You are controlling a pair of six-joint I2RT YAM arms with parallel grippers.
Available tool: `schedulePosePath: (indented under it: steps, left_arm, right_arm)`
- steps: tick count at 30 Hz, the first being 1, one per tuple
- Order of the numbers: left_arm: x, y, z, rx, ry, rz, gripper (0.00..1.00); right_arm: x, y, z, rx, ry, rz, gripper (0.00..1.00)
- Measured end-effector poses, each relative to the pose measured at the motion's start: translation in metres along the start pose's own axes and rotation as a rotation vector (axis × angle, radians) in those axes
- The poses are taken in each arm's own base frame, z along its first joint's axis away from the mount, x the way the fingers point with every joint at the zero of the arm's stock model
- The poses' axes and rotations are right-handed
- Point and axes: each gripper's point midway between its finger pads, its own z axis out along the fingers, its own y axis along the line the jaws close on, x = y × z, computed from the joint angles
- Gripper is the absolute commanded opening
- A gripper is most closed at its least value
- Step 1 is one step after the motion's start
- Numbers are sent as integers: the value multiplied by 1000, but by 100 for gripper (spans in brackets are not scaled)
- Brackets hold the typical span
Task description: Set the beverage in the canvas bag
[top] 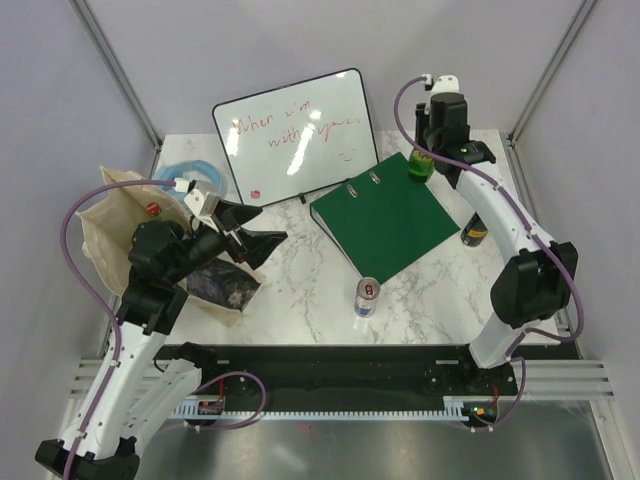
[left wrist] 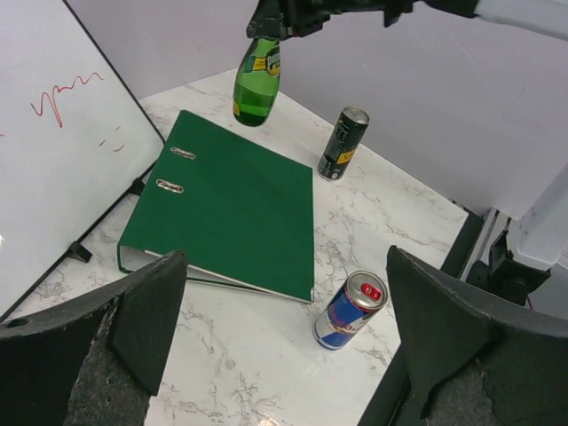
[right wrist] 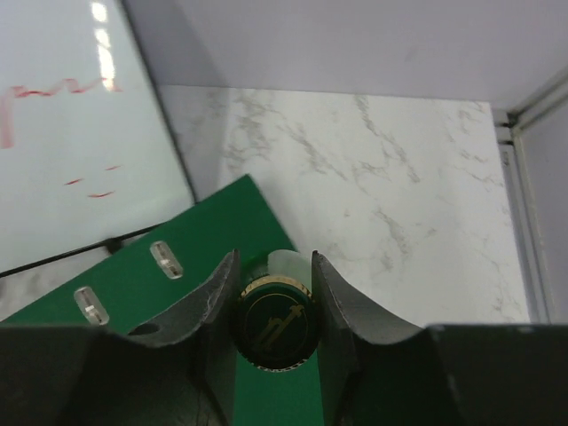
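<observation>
Green glass, by the look of it: the bottle [top: 420, 168] hangs upright over the far right of the counter [top: 430, 290], right at the far corner of the binder [top: 390, 215]. Its base hangs clear of the counter. The right fingers [right wrist: 217, 302] are pressed in on its top from both sides, pinching the dark cap with its gold rim and the neck just below.

The left fingers [left wrist: 151, 311] are spread wide and hold nothing. They hover over the left side of the counter, just beside the bag [top: 105, 225], which slumps at the left edge, well apart from the bottle.

Glass like this is probably heavy for its size, smooth and breakable. A hold so high up leaves the body free to swing, so it likely needs a slow carry and a soft set-down. The ridged cap gives more bite than the slick neck.

The bag is soft cloth, and its mouth may need holding open.

2 cans also wait: a blue and silver can [top: 366, 297] near the binder's front corner and a black can [top: 473, 232] to its right.
</observation>
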Motion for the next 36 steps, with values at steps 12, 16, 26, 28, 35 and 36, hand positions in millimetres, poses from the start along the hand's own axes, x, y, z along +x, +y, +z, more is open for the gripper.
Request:
schedulePosePath:
  steps: [12, 16, 26, 28, 35, 36]
  left_arm:
    - [-2, 10, -2, -65, -11, -4, 100]
    - [-7, 10, -8, -94, -31, 3, 100]
    - [-35, 8, -27, -167, -126, 42, 98]
    - [-33, 10, -27, -176, -117, 35, 98]
    - [-28, 15, -28, -203, -103, 24, 98]
    - [-28, 15, -28, -205, -103, 23, 98]
  right_arm:
    - [15, 169, -146, -446, -61, -21, 0]
    - [62, 213, -172, -531, 0, -85, 0]
    - [136, 275, -226, -677, 60, -187, 0]
    - [139, 281, -229, -687, 49, -182, 0]
    - [170, 299, -235, -719, 53, -188, 0]
    - [176, 300, -235, -720, 57, -195, 0]
